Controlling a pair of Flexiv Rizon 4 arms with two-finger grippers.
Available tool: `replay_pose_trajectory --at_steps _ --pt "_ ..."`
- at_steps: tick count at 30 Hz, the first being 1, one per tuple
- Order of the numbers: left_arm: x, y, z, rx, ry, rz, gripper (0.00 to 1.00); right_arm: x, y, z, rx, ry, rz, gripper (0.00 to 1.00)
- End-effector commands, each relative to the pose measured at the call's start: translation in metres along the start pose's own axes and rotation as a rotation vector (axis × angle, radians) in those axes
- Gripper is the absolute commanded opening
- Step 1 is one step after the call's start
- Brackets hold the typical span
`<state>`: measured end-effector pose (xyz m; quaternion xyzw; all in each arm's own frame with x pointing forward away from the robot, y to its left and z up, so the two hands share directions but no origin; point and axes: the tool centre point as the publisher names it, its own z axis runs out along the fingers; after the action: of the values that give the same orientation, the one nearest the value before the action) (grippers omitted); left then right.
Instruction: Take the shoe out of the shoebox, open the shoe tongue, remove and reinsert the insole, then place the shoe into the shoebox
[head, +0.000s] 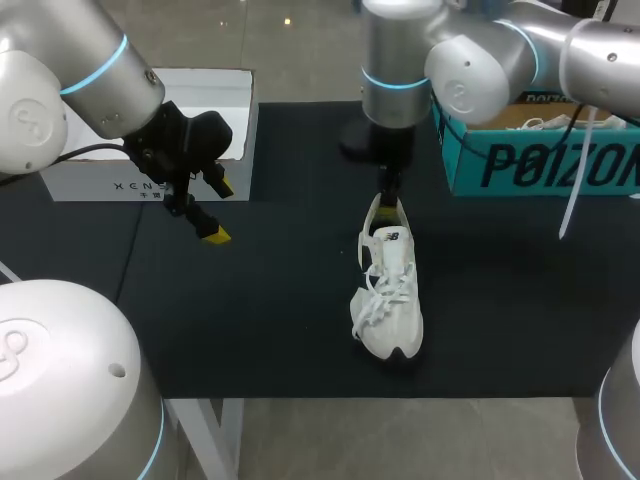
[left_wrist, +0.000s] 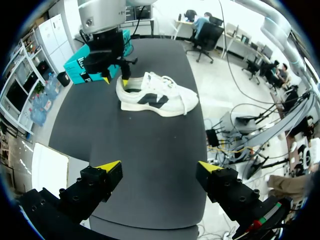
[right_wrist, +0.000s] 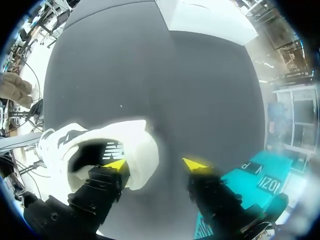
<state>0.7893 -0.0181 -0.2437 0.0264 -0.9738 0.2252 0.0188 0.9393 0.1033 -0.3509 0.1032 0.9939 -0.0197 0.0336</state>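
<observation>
The shoe (head: 388, 300) was a low white sneaker with a dark emblem on its side, loose white laces (head: 385, 285) and a dark edge of sole showing under the toe (head: 398, 348). It stood upright on its sole on the black counter (head: 250, 300), near the middle and out of the teal shoebox (head: 520, 160), which sat well apart from it at the far right. Its long axis ran from the counter's far side towards the near edge, heel (head: 384, 215) far and toe near, with the toe swung slightly to the right.

The right tool (right_wrist: 155, 164) was at the heel with its fingers standing apart. One yellow tip sat inside the shoe's opening and the other was outside, clear of the shoe, so the heel wall lay between them without being pinched.

The left tool (left_wrist: 159, 166) hung above the counter's left part, well apart from the shoe. Its fingers were spread wide and had hold of nothing. A white box (head: 100, 175) lay at the far left.
</observation>
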Motion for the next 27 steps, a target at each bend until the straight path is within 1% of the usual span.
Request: replay_pose_trajectory --at_steps 1,8,14,18,21,23,27 --pt "0.000 0.000 0.000 -0.004 0.000 0.000 1.00 0.001 -0.003 0.001 -0.005 0.000 0.003 0.00" --pt "0.000 0.000 0.000 -0.004 0.000 0.000 1.00 0.006 -0.003 -0.001 -0.016 -0.003 0.005 0.00" --pt "0.000 0.000 0.000 -0.004 0.000 0.000 1.00 0.008 0.001 -0.018 -0.021 -0.028 0.002 0.00" --pt "0.000 0.000 0.000 -0.004 0.000 0.000 1.00 0.003 0.002 -0.038 -0.022 -0.058 0.009 0.00" --pt "0.000 0.000 0.000 -0.004 0.000 0.000 1.00 -0.006 0.002 -0.064 -0.003 -0.086 0.036 0.00" --pt "0.000 0.000 0.000 -0.004 0.000 0.000 1.00 -0.016 0.002 -0.078 0.017 -0.092 0.066 0.00" --pt "0.000 0.000 0.000 -0.004 0.000 0.000 1.00 -0.042 -0.005 -0.114 0.056 -0.099 0.169 0.00"
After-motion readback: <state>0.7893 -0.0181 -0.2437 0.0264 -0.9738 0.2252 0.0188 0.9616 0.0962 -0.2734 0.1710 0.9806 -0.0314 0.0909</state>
